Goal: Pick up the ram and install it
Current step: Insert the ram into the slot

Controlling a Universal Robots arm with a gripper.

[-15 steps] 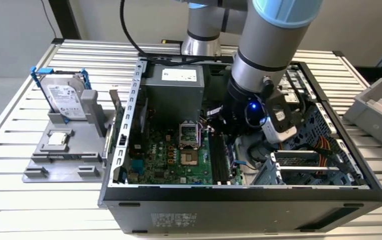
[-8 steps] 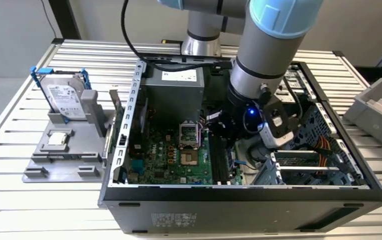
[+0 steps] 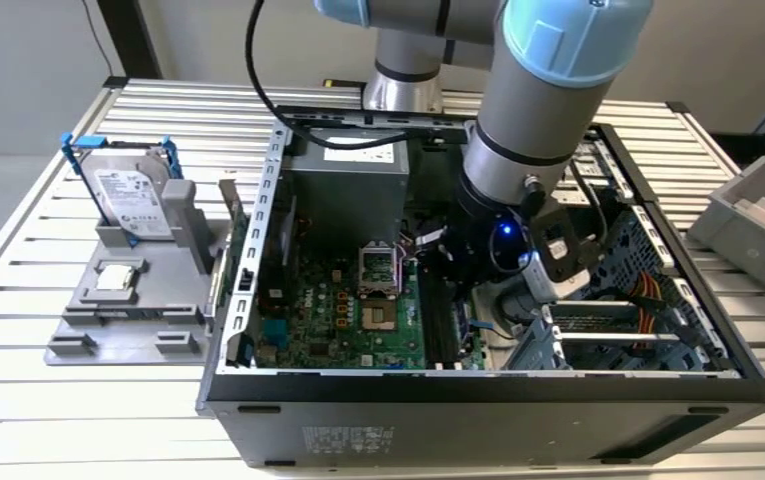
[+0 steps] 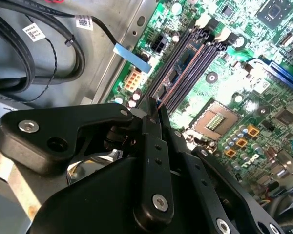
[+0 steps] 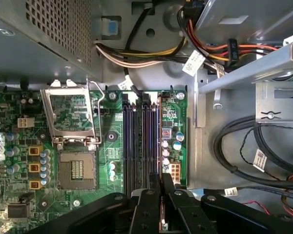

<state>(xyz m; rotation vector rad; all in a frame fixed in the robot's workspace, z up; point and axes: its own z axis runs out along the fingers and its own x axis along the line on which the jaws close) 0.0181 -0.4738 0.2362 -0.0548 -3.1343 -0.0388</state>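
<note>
In the exterior view, the black metal gripper (image 3: 469,262) is lowered into the open black computer case (image 3: 489,390) on the ribbed aluminium desk (image 3: 35,400), over the green motherboard (image 3: 342,320).

In the second wrist view, the fingers (image 4: 151,127) are pressed together on the thin blue ram (image 4: 187,52), seated in the long black slots (image 4: 185,73).

In the first wrist view, the gripper (image 5: 161,195) sits at the slots' (image 5: 136,141) near end.

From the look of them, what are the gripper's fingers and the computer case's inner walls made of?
The gripper fingers look like matte black metal or hard plastic, bolted with silver screws; which one is unclear. The computer case walls appear bare grey sheet metal, given the dull sheen and punched vent holes in the first wrist view.
</note>
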